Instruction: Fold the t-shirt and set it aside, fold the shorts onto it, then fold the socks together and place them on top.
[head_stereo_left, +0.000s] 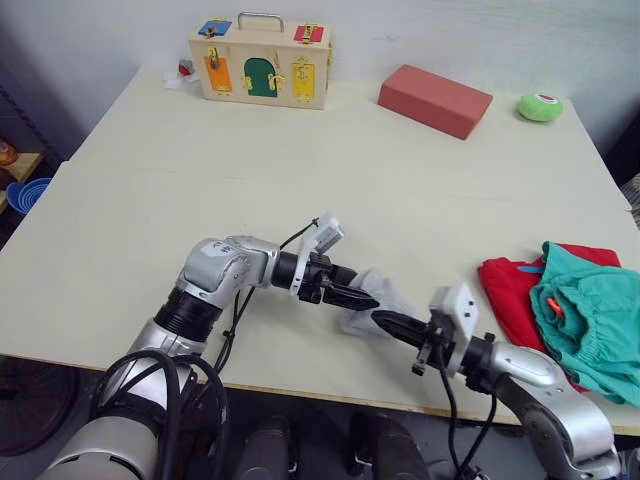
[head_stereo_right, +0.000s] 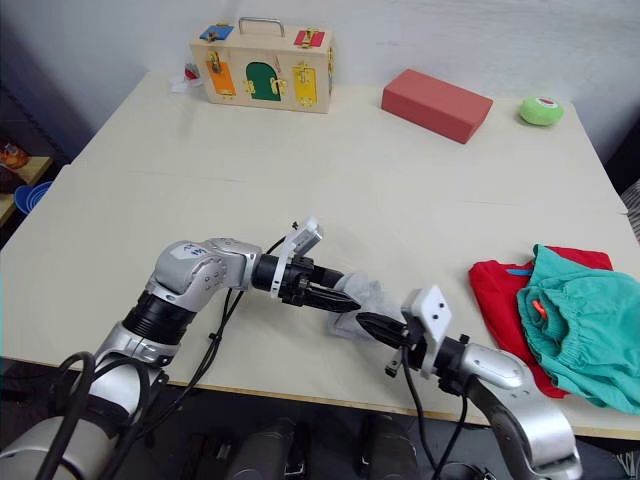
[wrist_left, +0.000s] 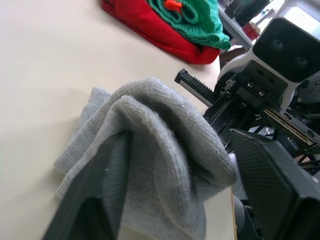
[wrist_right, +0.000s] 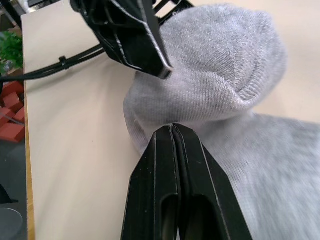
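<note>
The grey socks (head_stereo_left: 378, 300) lie bunched near the table's (head_stereo_left: 150, 220) near edge, left of the red t-shirt (head_stereo_left: 505, 285) and teal shorts (head_stereo_left: 590, 320). Left gripper (head_stereo_left: 362, 298) jaws are open around a raised fold; right gripper (wrist_right: 172, 131) jaws are pressed together, apparently pinching the hem. The knit is light, limp and stretchy: grasp doubled edges, not single layers.

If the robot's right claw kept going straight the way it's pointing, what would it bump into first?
Most likely the grey socks: the right gripper, fingers shut, points right at them, tips almost touching. The left gripper comes next, open around the same socks.
</note>
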